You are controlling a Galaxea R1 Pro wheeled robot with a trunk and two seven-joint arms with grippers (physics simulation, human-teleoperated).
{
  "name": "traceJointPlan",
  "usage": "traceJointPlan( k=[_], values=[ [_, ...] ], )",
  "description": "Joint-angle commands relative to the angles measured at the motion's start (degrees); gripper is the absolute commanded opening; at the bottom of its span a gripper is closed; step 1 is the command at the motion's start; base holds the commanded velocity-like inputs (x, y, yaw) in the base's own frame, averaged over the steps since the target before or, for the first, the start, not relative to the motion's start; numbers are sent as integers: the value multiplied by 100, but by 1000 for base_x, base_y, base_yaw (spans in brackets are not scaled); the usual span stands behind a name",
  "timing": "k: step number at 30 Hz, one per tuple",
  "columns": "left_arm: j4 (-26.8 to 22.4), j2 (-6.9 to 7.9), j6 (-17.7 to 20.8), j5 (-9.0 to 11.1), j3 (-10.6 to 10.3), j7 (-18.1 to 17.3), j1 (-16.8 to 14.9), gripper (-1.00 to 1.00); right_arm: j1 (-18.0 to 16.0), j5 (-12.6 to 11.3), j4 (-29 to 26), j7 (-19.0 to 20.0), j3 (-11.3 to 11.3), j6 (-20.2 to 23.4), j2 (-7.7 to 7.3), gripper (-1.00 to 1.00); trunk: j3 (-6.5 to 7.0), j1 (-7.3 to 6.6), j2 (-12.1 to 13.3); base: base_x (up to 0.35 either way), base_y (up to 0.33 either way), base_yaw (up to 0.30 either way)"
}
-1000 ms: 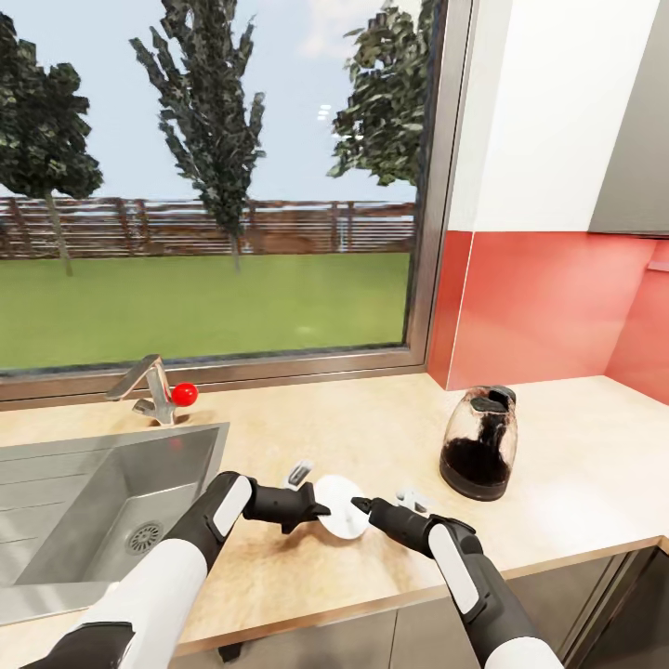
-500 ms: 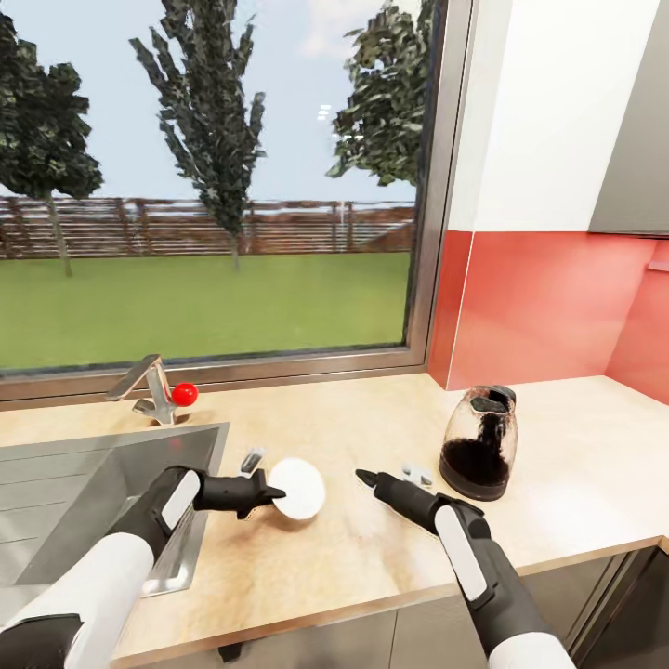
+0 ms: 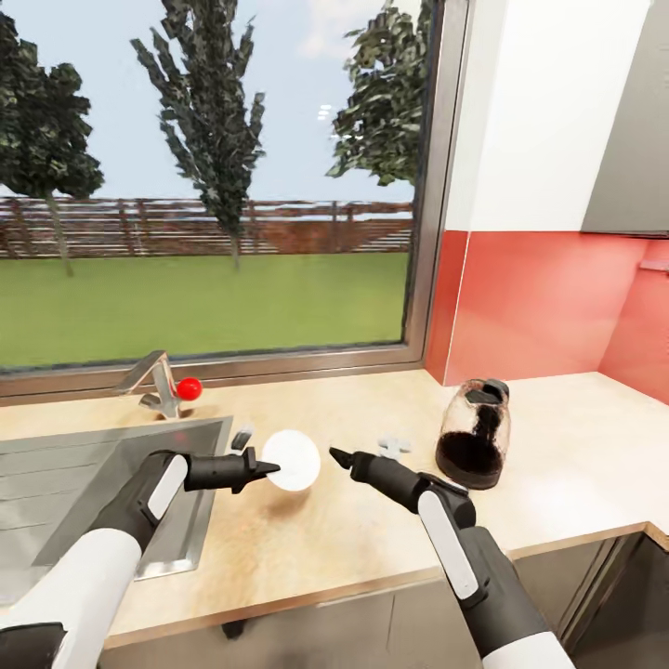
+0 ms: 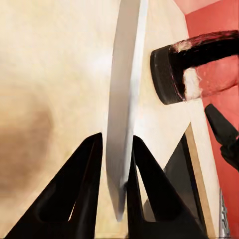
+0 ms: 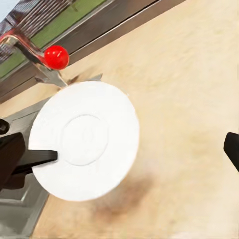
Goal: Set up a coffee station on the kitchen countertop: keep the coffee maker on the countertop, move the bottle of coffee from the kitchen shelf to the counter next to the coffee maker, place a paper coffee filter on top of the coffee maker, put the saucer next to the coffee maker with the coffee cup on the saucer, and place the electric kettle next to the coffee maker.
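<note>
- Here the left gripper (image 3: 263, 469) pinches the saucer (image 3: 293, 460) by its rim, on edge above the kitchen countertop (image 3: 557, 465) beside the sink (image 3: 84, 483).
- The right gripper (image 3: 336, 456), just beside it, holds nothing; I cannot tell how its jaws stand.
- The electric kettle (image 3: 474, 434) stands right of both.

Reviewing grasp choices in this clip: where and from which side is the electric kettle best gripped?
Probably by the black handle at the top of the electric kettle, with the right gripper coming in from the counter's front edge. The kettle stands upright, and its rounded glass body looks too wide and smooth to pinch.
</note>
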Motion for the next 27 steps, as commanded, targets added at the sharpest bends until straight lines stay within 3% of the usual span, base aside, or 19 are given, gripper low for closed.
traceJointPlan(
  k=[1,8,16,23,27],
  values=[
    [-13,-1,6,-49,11,-13,3,-100,-4,2,0,13,-5,27,2,100,-9,-2,-8,-336,0,0],
    [-30,7,6,-46,39,-31,23,-100,-4,13,19,13,4,27,2,100,-9,-2,-8,-341,0,0],
    [-30,47,2,-53,51,-319,31,-100,-4,28,47,13,39,27,4,100,-9,-2,-8,-342,55,0],
    [-30,169,-3,-46,55,-357,32,-100,6,98,491,4,722,17,-24,100,-9,-2,-8,-342,81,0],
    [-30,220,-3,-46,55,-385,42,-100,13,658,2035,19,1171,-408,-25,100,-9,-2,-8,-342,82,0]
  ],
)
